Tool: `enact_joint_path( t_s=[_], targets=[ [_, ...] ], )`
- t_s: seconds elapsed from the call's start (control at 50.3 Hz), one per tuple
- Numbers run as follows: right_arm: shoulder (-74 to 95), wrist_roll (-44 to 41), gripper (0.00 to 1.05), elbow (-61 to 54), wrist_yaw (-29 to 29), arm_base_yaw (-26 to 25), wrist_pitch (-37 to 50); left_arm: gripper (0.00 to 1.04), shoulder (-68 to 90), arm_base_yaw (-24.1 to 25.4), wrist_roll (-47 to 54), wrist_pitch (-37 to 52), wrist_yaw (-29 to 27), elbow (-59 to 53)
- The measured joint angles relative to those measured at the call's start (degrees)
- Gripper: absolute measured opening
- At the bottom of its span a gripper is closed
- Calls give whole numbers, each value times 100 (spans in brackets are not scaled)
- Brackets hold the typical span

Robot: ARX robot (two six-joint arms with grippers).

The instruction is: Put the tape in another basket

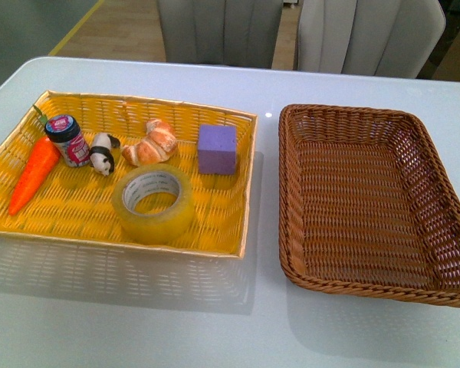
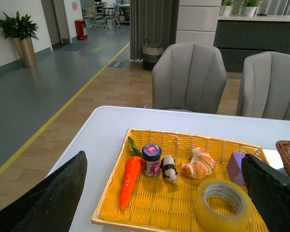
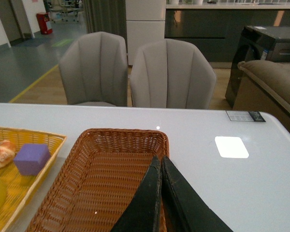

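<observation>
The tape, a wide yellowish roll, lies flat in the near part of the yellow tray. It also shows in the left wrist view. The dark brown wicker basket stands empty to the tray's right. Neither gripper shows in the front view. My left gripper is open and empty, held above and short of the tray, with the tape nearer its right finger. My right gripper is shut and empty, held high and short of the brown basket, in line with its right rim.
The tray also holds an orange carrot, a small jar, a panda figure, a croissant and a purple block. Two grey chairs stand behind the white table.
</observation>
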Motion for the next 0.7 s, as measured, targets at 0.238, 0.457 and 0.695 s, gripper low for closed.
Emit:
enact_joint_path(
  t_s=[0.238, 0.457, 0.695],
  targets=[
    [-11, -2, 33, 0, -2, 2, -7, 96, 0, 0, 0, 0, 0, 0],
    [-11, -2, 68, 0, 0, 2, -9, 96, 890, 90, -645, -1506, 776, 660],
    [-15, 7, 96, 0, 0, 2, -9, 96, 4118, -433, -2114, -1318, 1001, 1788]
  ],
)
